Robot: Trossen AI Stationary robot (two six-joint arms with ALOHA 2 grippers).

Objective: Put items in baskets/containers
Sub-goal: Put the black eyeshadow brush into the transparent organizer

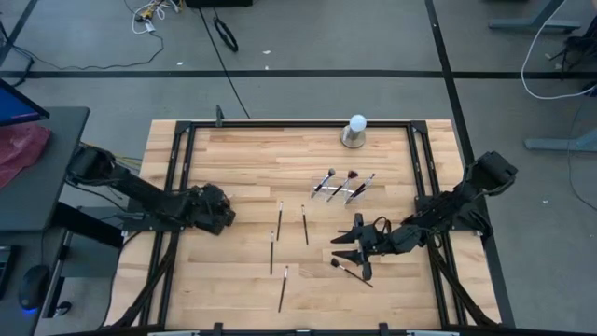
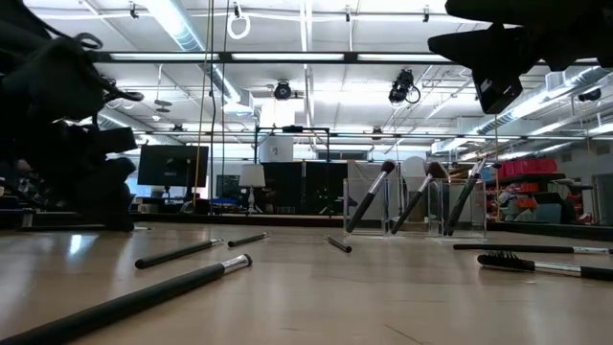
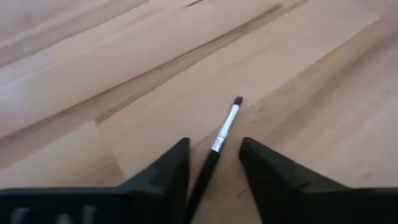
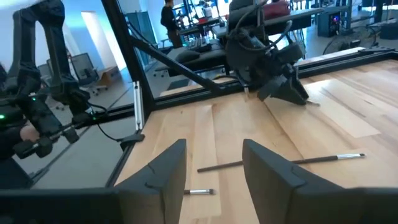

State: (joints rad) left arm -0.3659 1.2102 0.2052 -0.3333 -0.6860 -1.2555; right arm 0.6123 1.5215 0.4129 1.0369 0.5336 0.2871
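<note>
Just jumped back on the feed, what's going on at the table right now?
Brushes are being sorted into the clear holder, which already has a few leaning in it. The left gripper sits low at the table's left side, its fingers straddling a dark-handled brush on the wood, not visibly clamped yet. The right gripper is open and empty near the right side. Several brushes lie loose mid-table.

Grey floor crossed by black cables; ceiling strip lights over distant monitors.
</note>
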